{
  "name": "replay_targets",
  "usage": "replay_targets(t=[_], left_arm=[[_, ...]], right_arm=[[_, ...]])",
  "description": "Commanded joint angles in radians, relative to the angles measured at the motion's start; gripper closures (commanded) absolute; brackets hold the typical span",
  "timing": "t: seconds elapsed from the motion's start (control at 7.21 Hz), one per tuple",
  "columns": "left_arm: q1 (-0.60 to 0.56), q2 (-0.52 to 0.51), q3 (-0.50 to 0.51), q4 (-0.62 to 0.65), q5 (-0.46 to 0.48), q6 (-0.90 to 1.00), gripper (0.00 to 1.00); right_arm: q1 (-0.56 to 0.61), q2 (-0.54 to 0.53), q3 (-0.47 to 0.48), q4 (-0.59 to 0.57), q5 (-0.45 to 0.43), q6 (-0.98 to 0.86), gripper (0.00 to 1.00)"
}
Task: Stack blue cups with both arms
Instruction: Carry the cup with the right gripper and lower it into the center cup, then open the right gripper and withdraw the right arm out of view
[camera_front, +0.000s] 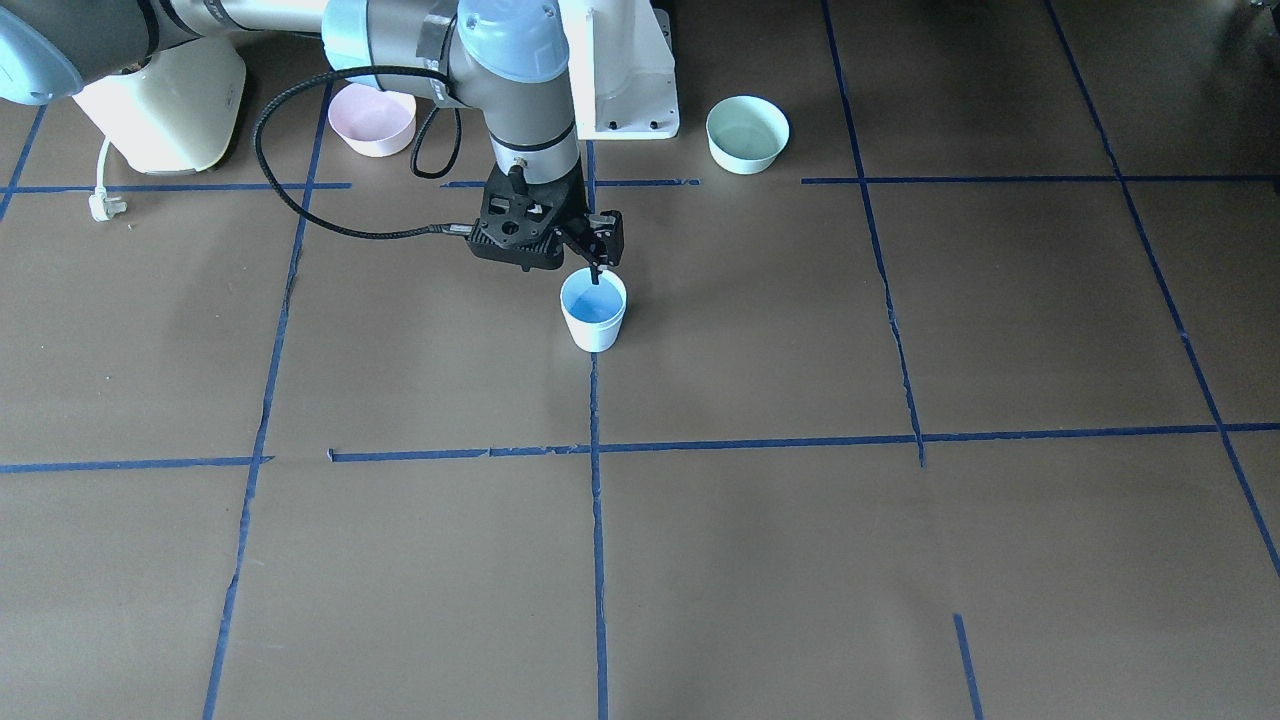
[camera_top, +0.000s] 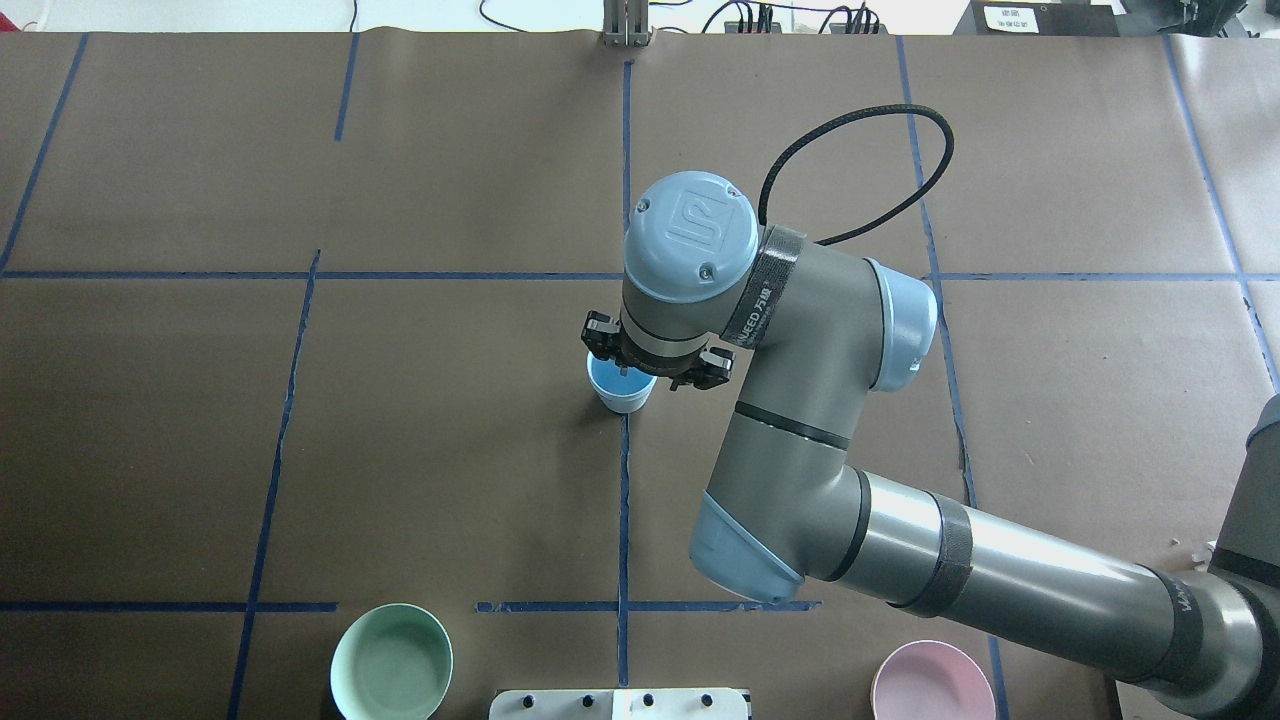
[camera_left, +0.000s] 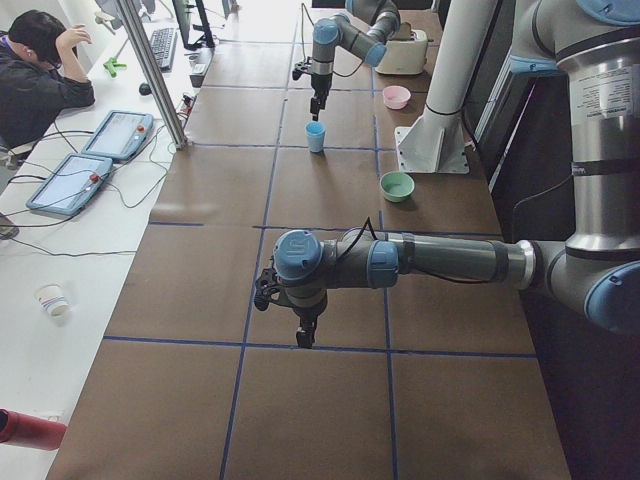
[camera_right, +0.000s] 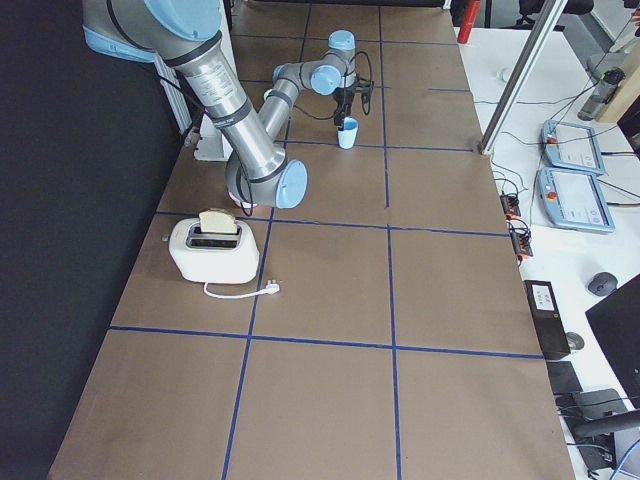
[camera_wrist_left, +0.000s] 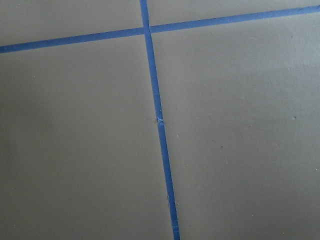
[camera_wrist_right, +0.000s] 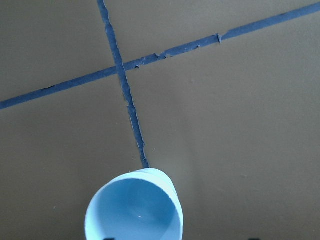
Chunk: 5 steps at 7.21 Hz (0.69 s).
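Note:
One pale blue cup (camera_front: 593, 318) stands upright at the table's middle, on a blue tape line. It also shows in the overhead view (camera_top: 622, 392) and the right wrist view (camera_wrist_right: 132, 210), where its far rim looks doubled, as if one cup sits nested in another. No separate second blue cup is in view. My right gripper (camera_front: 597, 268) hangs just over the cup's robot-side rim and looks open, holding nothing. My left gripper (camera_left: 303, 338) points down over bare table far from the cup. It shows only in the exterior left view, so I cannot tell whether it is open or shut.
A pink bowl (camera_front: 372, 120) and a mint-green bowl (camera_front: 747, 133) flank the white pedestal (camera_front: 625, 70) at the robot's edge. A toaster (camera_front: 165, 110) with a loose plug stands by the pink bowl. A person (camera_left: 35, 60) sits beyond the table's far side.

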<state>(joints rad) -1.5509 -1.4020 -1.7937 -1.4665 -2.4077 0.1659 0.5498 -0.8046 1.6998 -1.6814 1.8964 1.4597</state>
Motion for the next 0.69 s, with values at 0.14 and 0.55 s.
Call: replay_targets(t=[0.14, 0.55], left_arm=[[0.0, -0.002, 0.02, 0.0, 0.009, 0.003, 0.0], [0.0, 0.002, 0.022, 0.0, 0.012, 0.007, 0.0]], right_arm=[[0.258, -0.173, 0.003, 0.009, 0.192, -0.447, 0.01], [0.566, -0.472, 0.05, 0.009, 0.377, -1.037, 0.01]])
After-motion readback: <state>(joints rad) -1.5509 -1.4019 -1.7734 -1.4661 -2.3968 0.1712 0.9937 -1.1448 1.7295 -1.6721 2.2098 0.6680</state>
